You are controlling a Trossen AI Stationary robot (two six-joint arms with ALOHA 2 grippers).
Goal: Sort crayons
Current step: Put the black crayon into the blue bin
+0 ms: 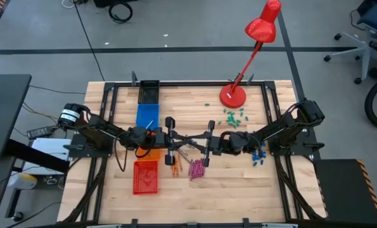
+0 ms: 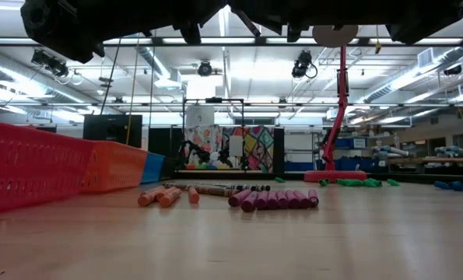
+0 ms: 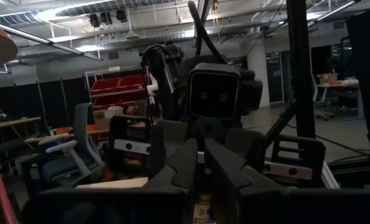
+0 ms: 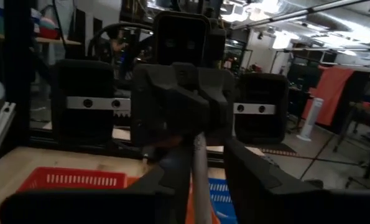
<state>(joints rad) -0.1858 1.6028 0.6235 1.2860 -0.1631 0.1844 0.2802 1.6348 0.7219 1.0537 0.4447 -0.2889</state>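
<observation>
At mid-table, raised off the wood: left gripper pressed together on the end of a grey crayon. Meeting it tip to tip from the right: right gripper, fingers parted either side of the same stick, not clamping. Flat on the table below: orange crayons, magenta crayons in a row just right of them, a few more loose sticks behind. Left of those: red basket, orange bin.
</observation>
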